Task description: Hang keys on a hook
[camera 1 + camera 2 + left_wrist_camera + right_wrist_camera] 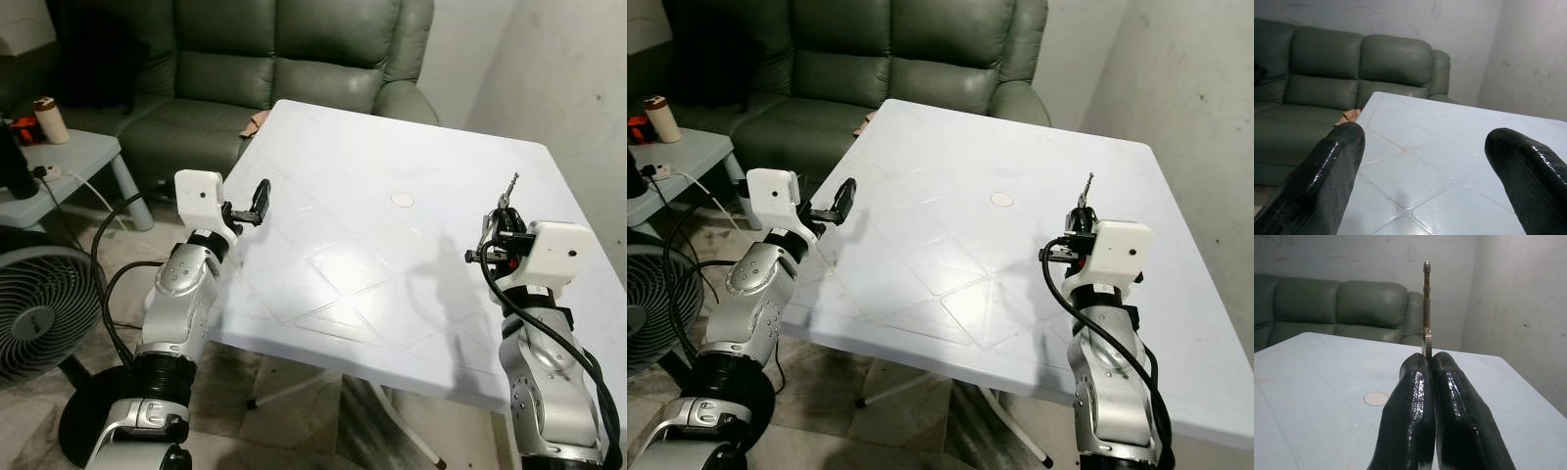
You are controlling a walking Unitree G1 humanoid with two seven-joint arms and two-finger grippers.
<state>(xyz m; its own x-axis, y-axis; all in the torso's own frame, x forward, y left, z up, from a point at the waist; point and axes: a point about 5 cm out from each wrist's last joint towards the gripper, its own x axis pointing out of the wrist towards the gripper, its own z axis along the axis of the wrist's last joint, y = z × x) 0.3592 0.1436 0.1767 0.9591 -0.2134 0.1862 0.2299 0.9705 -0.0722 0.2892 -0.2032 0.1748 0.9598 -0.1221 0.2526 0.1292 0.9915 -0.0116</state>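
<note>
A metal key (1426,308) stands upright, pinched between the closed black fingers (1449,401) of my right gripper (501,217) above the right side of the white table (392,255). In the head views the key (508,188) sticks up from the fingertips, and a thin ring or cord (483,235) hangs beside the gripper. My left gripper (261,202) hovers open at the table's left edge, nothing between its fingers (1327,176). I see no hook in any view.
A small round white cap (402,200) sits in the table's middle. A green sofa (284,69) stands behind the table. A grey side table (59,162) with a cup and a floor fan (39,313) are at the left. A wall (568,88) is close on the right.
</note>
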